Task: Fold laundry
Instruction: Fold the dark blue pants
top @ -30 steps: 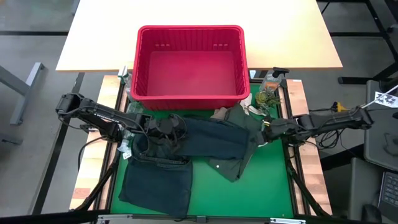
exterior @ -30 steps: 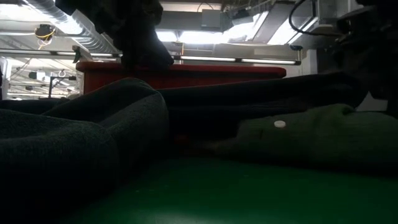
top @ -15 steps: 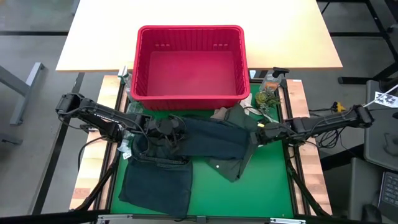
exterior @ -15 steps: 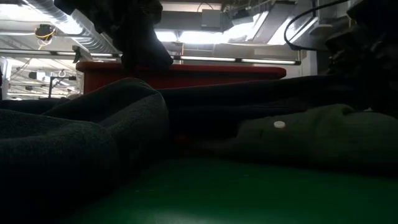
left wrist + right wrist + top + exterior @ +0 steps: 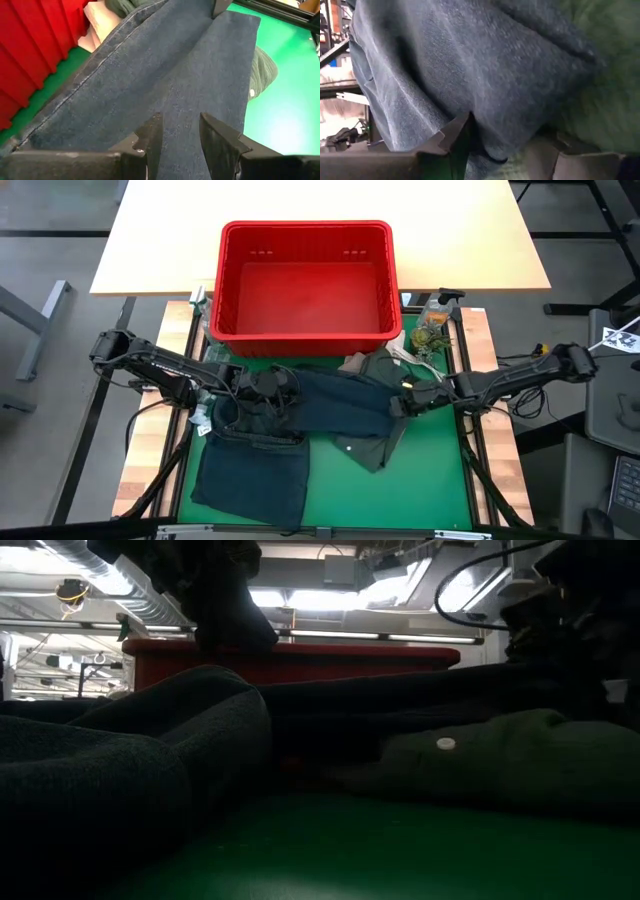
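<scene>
Fingers (image 5: 150,137) of your left gripper (image 5: 180,135) stand a narrow gap apart with denim visible between them — they are open and empty above the dark blue jeans (image 5: 330,402). Your right gripper (image 5: 500,145) sits at the jeans' other end, its 2 fingers spread with a bulge of blue cloth pressed into the gap; whether they truly clamp it you cannot tell.

Jeans: coarse twill, a stitched seam running down the length in the left wrist view. Long axis lies across the mat, left to right in the high view, just in front of the red slatted basket (image 5: 305,280).

Olive-green shirt (image 5: 385,430): soft, crumpled, partly under the jeans' right end, 1 pale button (image 5: 438,744) showing in the low view. A dark garment (image 5: 255,475) lies flat, roughly rectangular, at the mat's near left. A pale bit of cloth (image 5: 102,22) peeks out beside the basket wall.

Surface — green mat (image 5: 430,480) on a wooden bench, with a light tabletop (image 5: 470,230) behind carrying the basket. A clear bottle (image 5: 435,315) stands at the right rear corner. Ceiling ducts and strip lights show beyond.
</scene>
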You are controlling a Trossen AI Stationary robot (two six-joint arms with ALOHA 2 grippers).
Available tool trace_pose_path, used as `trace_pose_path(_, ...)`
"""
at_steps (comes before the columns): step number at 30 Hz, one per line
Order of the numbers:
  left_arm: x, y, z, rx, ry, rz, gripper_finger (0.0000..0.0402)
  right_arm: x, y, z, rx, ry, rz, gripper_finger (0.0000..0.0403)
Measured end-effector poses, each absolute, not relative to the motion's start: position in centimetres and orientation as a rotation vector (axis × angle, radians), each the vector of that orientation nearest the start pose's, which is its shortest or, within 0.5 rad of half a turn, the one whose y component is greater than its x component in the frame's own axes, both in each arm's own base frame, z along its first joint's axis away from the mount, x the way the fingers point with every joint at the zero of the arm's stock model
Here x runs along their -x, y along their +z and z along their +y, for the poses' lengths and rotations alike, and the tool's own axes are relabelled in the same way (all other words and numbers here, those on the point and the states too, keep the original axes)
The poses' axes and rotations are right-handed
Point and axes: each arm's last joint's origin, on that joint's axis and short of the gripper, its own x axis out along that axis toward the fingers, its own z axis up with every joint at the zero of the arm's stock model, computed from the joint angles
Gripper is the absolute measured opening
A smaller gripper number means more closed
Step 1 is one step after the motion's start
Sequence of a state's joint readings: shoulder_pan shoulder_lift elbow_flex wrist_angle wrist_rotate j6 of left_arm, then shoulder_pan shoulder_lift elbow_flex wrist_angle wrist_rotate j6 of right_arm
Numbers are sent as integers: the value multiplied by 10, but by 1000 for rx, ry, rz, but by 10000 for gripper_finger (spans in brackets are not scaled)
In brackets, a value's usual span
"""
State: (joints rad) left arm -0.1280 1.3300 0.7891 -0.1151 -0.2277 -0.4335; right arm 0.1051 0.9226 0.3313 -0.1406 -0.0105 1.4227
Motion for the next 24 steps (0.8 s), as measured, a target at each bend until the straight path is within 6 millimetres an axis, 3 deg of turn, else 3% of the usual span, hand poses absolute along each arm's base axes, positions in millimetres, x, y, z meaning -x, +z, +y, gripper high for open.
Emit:
trace_pose_path(5,-272,226,-28,301,234,615,121,-177,161,20,-1314,-364,678,126)
trace_pose_path(11,-272,226,-28,302,234,615,121,-181,171,22,-1301,-219,635,15)
trace_pose_path(17,-272,226,-28,303,234,615,121,-175,198,22,-1330,-107,535,36)
trace_pose_path(24,-272,226,-29,312,226,618,121,-160,238,22,-1345,31,458,12)
